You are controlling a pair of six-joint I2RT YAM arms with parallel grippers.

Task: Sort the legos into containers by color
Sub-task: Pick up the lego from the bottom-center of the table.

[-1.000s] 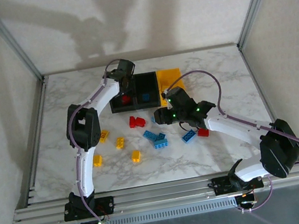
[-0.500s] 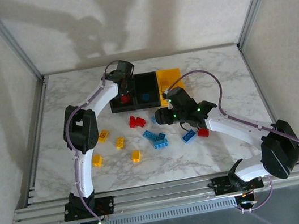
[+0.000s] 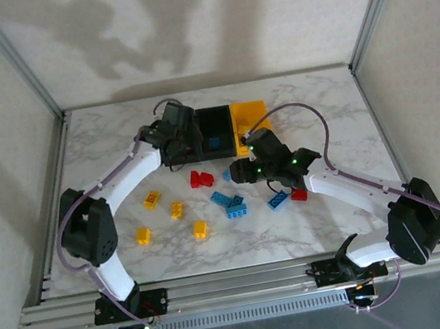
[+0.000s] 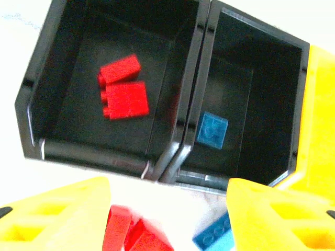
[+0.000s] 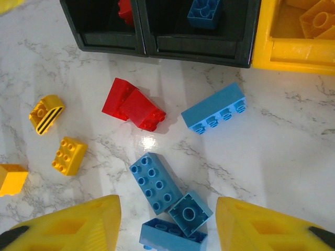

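Nearest the bases, loose yellow legos [image 3: 143, 235] are scattered on the tabletop [image 3: 321, 114], not yet sorted. Further in, the right tool [image 5: 166, 209] is held well above the tabletop by the blue lego cluster [image 5: 155, 182], fingers spread with nothing between them – judged lined up for a blue pick. The red pair [image 5: 133, 111] and the long blue lego [image 5: 214, 115] lie just short of the containers. Farthest out, the left tool [image 4: 168, 188] is hung over the near wall of the left black bin [image 4: 36, 104], fingers apart and empty – judged a drop spot for reds. Bin contents are given by the left wrist view: red legos [image 4: 123, 94] in the left black bin, one blue lego [image 4: 212, 128] in the middle black bin [image 4: 251, 78]. Row layout is added by the top view, yellow bin [image 3: 250, 114] at the right end; a yellow lego [image 5: 314, 21] inside it is caught by the right wrist view
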